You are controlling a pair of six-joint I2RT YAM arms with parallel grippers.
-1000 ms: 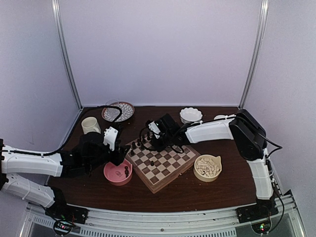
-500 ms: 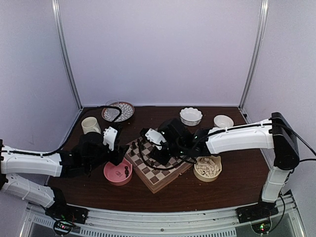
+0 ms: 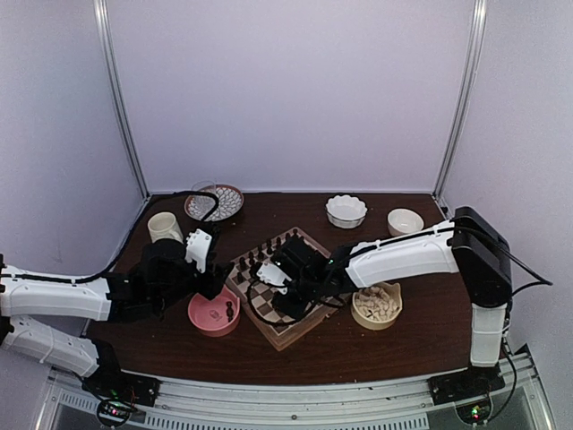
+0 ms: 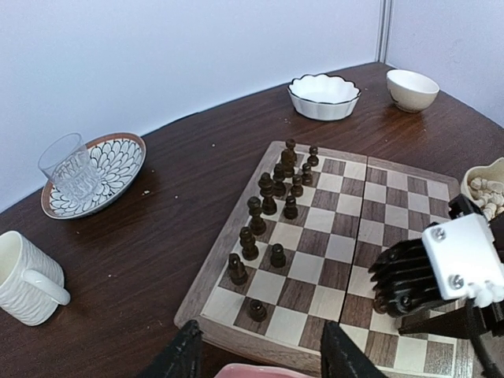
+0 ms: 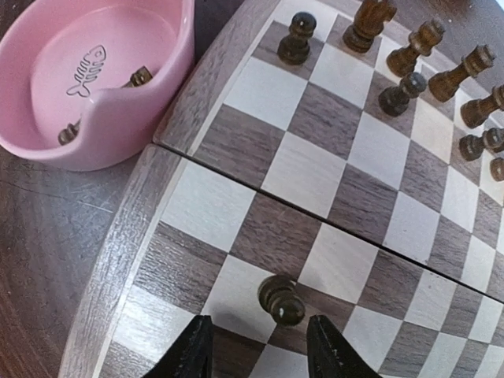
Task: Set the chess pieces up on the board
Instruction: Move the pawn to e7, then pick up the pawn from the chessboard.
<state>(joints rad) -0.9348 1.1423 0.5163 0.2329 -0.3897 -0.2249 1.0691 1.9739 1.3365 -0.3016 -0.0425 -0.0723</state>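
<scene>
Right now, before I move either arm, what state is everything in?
board, flat, partly set.
dark pieces, upright, mostly two rows along one edge.
lone pawn, upright, free, just ahead of right gripper.
pink bowl, holds a few dark pieces.
tan bowl, full of cream pieces.
glass, upright on patterned plate.
mug, upright.
scalloped bowl, empty.
left gripper, open, by pink bowl's rim.
right gripper, open, low over board.

Chess pieces (image 4: 290, 206) line the far-left edge of the board (image 4: 346, 213), a bowl (image 3: 201, 315) just beside it.
</scene>
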